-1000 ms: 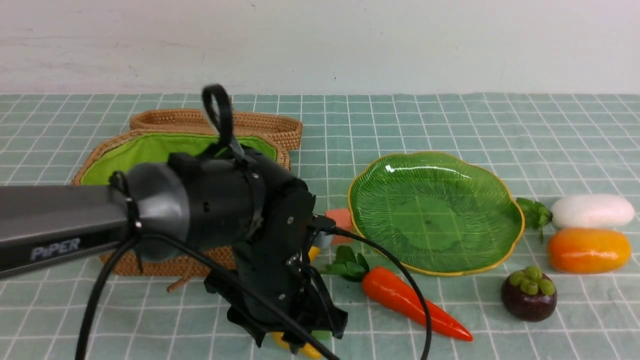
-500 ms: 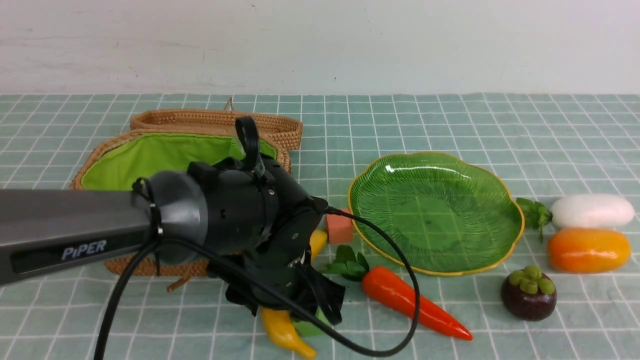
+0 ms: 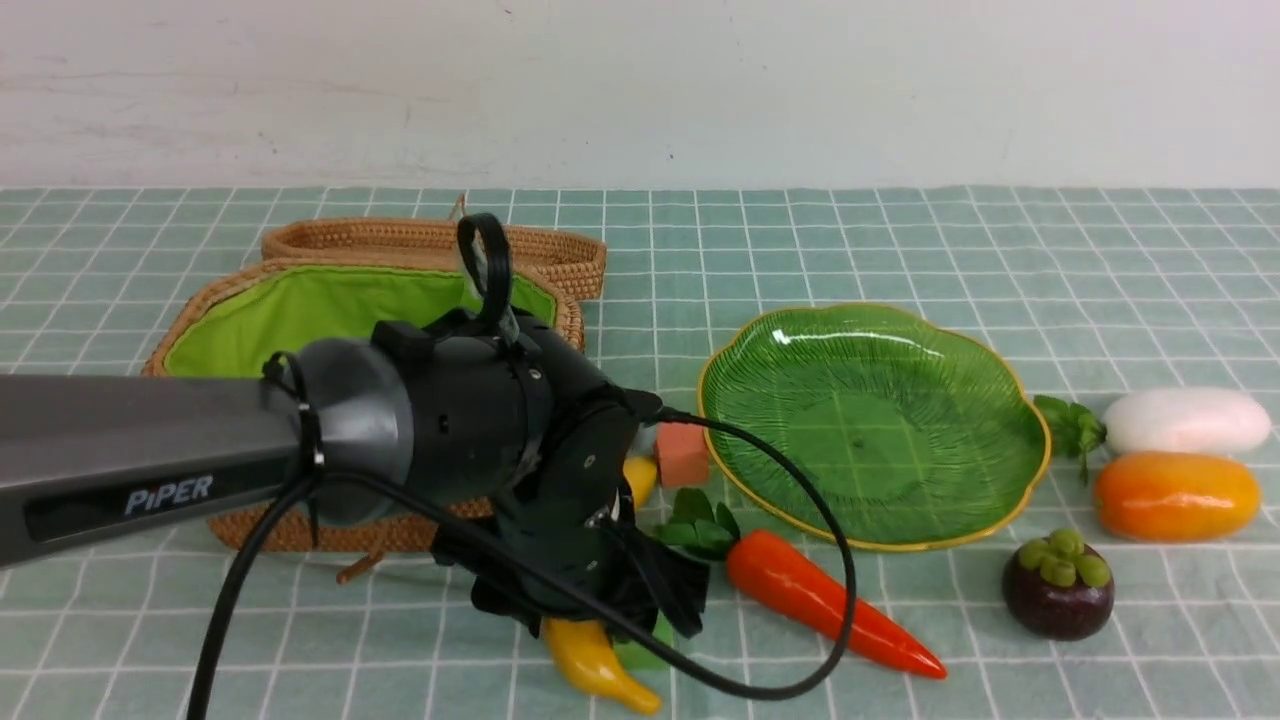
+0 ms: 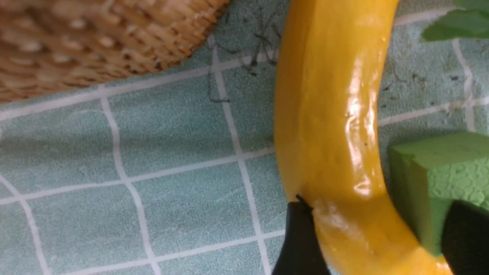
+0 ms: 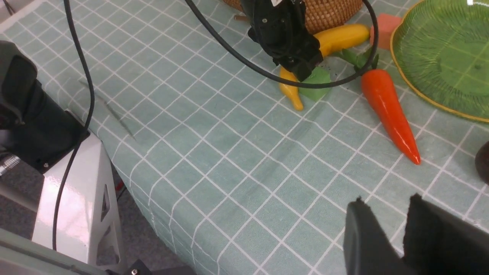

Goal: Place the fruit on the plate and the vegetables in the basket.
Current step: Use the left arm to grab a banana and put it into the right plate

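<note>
Long curved yellow plastic-looking banana (image 3: 598, 662) has shifted rightward, we note; it lies on the desk (image 3: 300, 640) beside the small green cube (image 4: 454, 172). Our left tool (image 4: 382, 208) stands open, fingers astride both; our right tool (image 5: 386, 204), partly open, holds nothing

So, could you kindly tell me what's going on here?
The robot's left pincer is open around the banana, with the green cube close beside it. The mango and mangosteen lie off the plate; the carrot and radish are outside the basket.
</note>
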